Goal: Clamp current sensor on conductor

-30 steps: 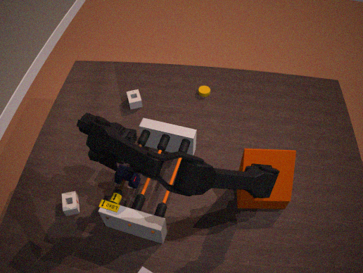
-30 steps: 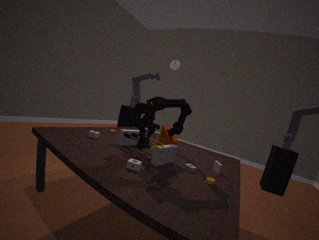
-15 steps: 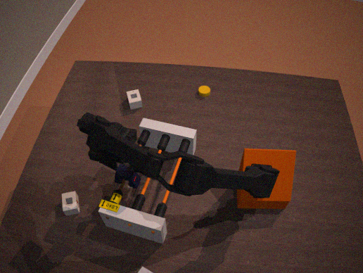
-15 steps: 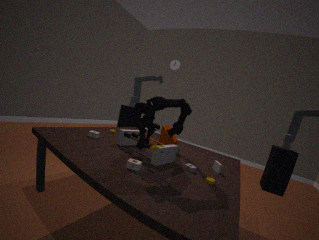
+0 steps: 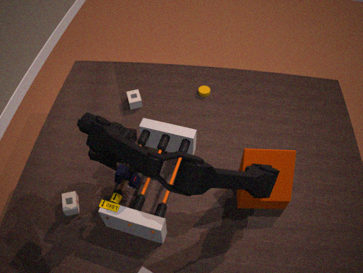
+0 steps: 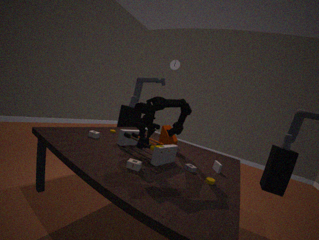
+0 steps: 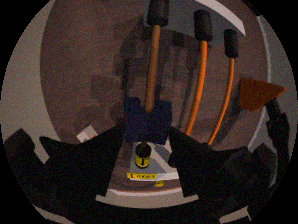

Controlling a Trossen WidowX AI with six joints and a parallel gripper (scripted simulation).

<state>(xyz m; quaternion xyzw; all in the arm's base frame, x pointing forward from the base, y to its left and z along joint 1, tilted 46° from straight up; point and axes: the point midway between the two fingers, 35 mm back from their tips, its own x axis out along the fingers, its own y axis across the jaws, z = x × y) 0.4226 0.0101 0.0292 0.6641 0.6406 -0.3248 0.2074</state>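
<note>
My gripper [image 5: 128, 175] [image 7: 147, 128] is shut on the dark blue current sensor [image 5: 124, 172] [image 7: 149, 124], one finger on each side. The LOAD conductor [image 7: 153, 65] runs into a notch at the sensor's far edge and shows again just below it, so the sensor is at the conductor; whether its jaws are closed or latched cannot be seen. The yellow LOAD marker [image 5: 109, 205] [image 7: 142, 176] is on the near white end block [image 5: 135, 225] [image 6: 164, 155]. A yellow band with an arrow [image 5: 115, 198] [image 7: 142, 160] is on the conductor's black sleeve. The sensor's own arrow cannot be made out.
Two orange conductors [image 5: 146, 186] [image 7: 203, 75] run beside it to the far white end block [image 5: 169, 127]. An orange block [image 5: 268, 179] [image 6: 165, 133] stands by the arm. Small white blocks [image 5: 134, 99] [image 6: 133, 164] and yellow discs [image 5: 204, 91] [image 6: 210, 180] lie around.
</note>
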